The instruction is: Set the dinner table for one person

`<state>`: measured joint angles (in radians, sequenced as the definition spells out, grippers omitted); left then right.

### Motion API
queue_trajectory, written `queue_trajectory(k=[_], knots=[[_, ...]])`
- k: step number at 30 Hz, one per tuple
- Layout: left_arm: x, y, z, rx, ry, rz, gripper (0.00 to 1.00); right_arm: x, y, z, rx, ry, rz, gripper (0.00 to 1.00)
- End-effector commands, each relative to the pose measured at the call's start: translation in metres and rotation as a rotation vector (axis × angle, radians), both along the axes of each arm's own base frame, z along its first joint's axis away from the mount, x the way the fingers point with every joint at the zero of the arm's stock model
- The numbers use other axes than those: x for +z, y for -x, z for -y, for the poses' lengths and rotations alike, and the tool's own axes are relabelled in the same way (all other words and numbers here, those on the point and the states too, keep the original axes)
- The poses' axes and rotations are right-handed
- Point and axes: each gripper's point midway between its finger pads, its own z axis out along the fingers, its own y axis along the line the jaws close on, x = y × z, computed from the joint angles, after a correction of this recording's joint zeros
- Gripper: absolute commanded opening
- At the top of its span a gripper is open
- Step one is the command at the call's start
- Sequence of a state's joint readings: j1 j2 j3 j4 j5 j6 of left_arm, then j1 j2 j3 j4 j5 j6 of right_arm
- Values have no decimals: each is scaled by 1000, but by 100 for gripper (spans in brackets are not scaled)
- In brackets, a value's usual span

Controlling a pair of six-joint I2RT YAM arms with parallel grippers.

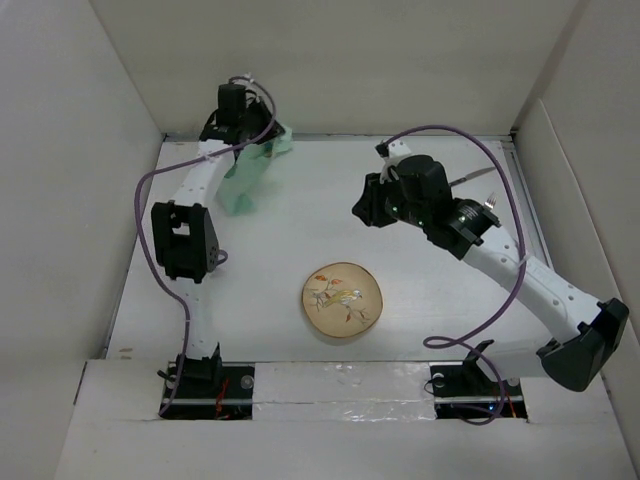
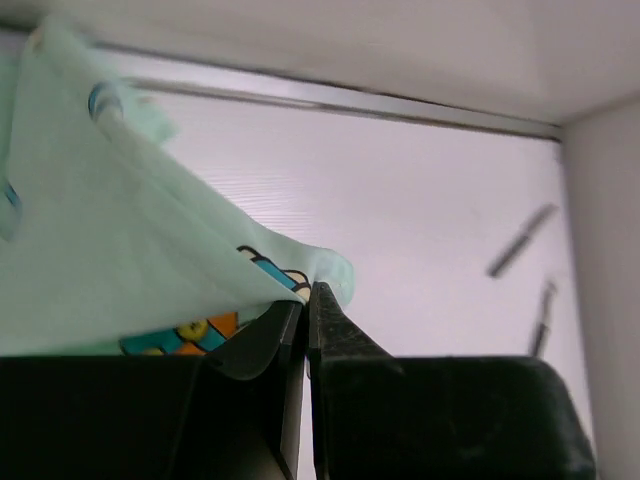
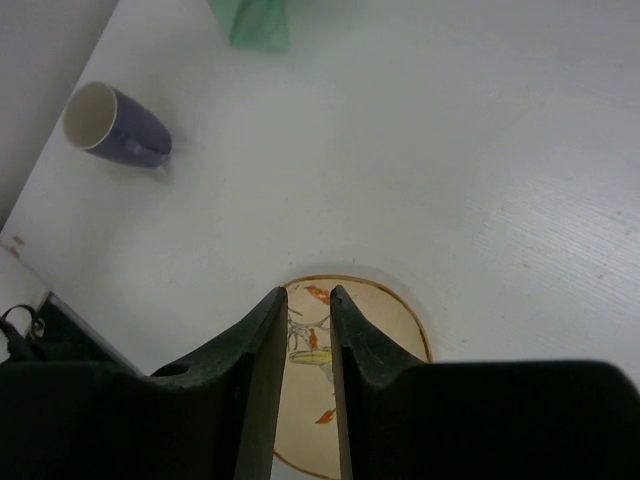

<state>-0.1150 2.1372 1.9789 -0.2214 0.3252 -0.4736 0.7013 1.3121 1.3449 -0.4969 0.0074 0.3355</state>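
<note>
Soft cloth, matt tabletop (image 1: 420, 300)

top view looks down from behind; wrist views sit close, sharing the table (image 1: 420, 270) but not the plate (image 3: 385, 320).

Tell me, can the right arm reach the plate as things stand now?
Probably yes. The right gripper is nearly closed and holds nothing, it hangs above the plate, and nothing lies between them on the dinner table.

Mug (image 3: 115, 125) hidden behind left arm in top view; two utensils (image 2: 522, 242) blurred; plate (image 3: 385, 330) part-hidden by fingers.
</note>
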Motion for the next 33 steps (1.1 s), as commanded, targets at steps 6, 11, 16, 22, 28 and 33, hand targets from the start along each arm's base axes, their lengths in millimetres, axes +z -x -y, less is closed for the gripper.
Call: queue_trajectory(k=[6, 11, 16, 22, 28, 33], knots=[[207, 83, 79, -360, 220, 387, 0, 54, -43, 43, -172, -84, 147, 35], [228, 92, 52, -342, 247, 484, 0, 38, -56, 55, -193, -85, 109, 46], [166, 63, 29, -284, 297, 370, 0, 8, -60, 39, -129, -91, 28, 58], [119, 62, 16, -225, 391, 278, 0, -70, -79, 39, -185, 12, -95, 73], [91, 60, 5, -151, 331, 211, 0, -141, -110, 40, -200, 70, -214, 75], [62, 56, -6, -81, 271, 155, 0, -195, -126, 27, -212, 104, -350, 73]])
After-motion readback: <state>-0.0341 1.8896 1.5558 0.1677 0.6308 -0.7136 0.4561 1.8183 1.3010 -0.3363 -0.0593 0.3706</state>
